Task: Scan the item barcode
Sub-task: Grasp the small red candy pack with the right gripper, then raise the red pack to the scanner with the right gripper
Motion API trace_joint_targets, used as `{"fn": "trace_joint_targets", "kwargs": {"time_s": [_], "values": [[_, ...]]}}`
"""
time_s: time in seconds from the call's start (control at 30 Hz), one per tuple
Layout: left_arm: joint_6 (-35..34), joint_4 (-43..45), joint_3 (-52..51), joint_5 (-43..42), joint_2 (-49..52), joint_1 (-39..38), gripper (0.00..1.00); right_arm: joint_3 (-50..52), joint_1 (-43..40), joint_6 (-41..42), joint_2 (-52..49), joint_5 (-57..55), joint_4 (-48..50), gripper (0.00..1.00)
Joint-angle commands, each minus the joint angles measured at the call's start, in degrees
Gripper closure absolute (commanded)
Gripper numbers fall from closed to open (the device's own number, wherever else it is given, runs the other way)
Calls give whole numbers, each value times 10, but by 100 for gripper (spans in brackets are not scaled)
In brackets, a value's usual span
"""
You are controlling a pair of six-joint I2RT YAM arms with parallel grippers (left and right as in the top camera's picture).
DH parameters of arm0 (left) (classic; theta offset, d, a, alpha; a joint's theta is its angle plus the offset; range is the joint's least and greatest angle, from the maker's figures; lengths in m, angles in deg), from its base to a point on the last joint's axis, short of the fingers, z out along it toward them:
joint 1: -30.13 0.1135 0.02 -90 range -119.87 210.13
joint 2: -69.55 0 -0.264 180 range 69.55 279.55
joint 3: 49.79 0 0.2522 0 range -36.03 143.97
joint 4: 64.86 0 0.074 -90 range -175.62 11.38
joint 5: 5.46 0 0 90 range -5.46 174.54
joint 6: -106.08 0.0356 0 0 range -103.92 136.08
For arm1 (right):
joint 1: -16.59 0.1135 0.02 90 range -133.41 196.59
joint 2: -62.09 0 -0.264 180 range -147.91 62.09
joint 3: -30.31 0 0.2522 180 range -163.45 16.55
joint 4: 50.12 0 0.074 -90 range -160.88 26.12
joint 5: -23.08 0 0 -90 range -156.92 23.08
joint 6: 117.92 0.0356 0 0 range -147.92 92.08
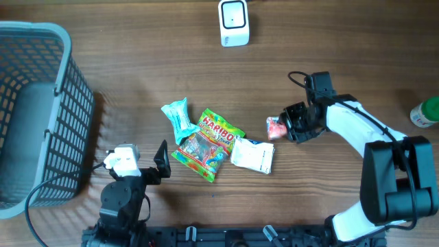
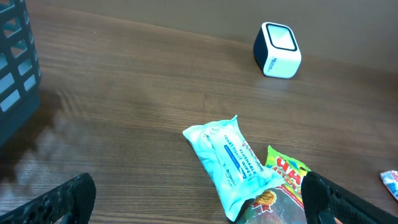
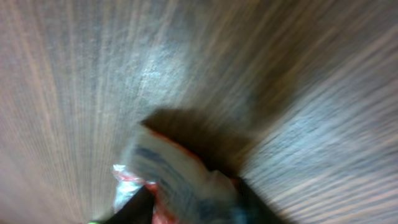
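Observation:
A small red and white packet (image 1: 276, 127) sits at my right gripper (image 1: 288, 126), right of the middle of the table. In the right wrist view the blurred packet (image 3: 180, 174) fills the gap between both dark fingers; my right gripper (image 3: 194, 204) is still closing on it. The white barcode scanner (image 1: 234, 22) stands at the table's far edge and also shows as the scanner (image 2: 277, 50) in the left wrist view. My left gripper (image 2: 199, 208) is open and empty at the near left, its fingers (image 2: 68, 199) wide apart.
A teal wipes pack (image 1: 178, 118), a Haribo bag (image 1: 208, 144) and a white packet (image 1: 253, 154) lie together mid-table. A grey basket (image 1: 41, 103) fills the left side. A green-capped bottle (image 1: 426, 112) stands at the right edge.

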Motion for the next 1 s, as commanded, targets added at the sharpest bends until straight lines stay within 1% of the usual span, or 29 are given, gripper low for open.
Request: {"fn": "trace_joint_targets", "kwargs": {"time_s": [0.0, 0.07, 0.1, 0.17, 0.2, 0.23, 0.27, 0.3, 0.37, 0.4, 0.43, 0.47, 0.5, 0.57, 0.6, 0.67, 0.73, 0.83, 0.9, 0.97], "values": [[9, 2, -3, -5, -3, 4, 0, 16, 2, 0, -31, -40, -9, 96], [9, 2, -3, -5, -3, 4, 0, 0, -7, -65, -15, -35, -9, 96], [9, 2, -3, -5, -3, 4, 0, -14, -15, -127, 1, -2, -9, 96], [9, 2, -3, -5, -3, 4, 0, -50, -33, -283, 37, 130, -19, 96], [9, 2, -3, -5, -3, 4, 0, -65, -40, -348, 55, 195, -44, 96], [9, 2, -3, -5, -3, 4, 0, -69, -44, -377, 66, 229, -60, 96], [9, 2, -3, -5, -3, 4, 0, -69, -48, -418, 80, 290, -84, 95], [9, 2, -3, -5, -3, 4, 0, -69, -48, -430, 91, 342, -119, 96], [9, 2, -3, -5, -3, 4, 0, -68, -48, -430, 92, 418, -168, 96], [9, 2, -3, -5, -3, 4, 0, -68, -48, -415, 92, 442, -186, 96], [9, 2, -3, -5, -3, 4, 0, -68, -48, -374, 92, 477, -224, 96], [9, 2, -3, -5, -3, 4, 0, -68, -48, -350, 92, 504, -251, 96], [9, 2, -3, -5, -3, 4, 0, -67, -48, -327, 92, 521, -252, 96], [9, 2, -3, -5, -3, 4, 0, -58, -44, -268, 91, 482, -191, 96], [9, 2, -3, -5, -3, 4, 0, -51, -36, -240, 89, 484, -167, 96], [9, 2, -3, -5, -3, 4, 0, -38, -11, -206, 76, 545, -99, 96], [9, 2, -3, -5, -3, 4, 0, -37, 17, -205, 59, 615, -42, 96], [9, 2, -3, -5, -3, 4, 0, -37, 45, -204, 59, 623, 10, 96], [9, 2, -3, -5, -3, 4, 0, -37, 51, -222, 62, 582, 59, 96], [9, 2, -3, -5, -3, 4, 0, -41, 70, -257, 80, 494, 145, 95]]}}
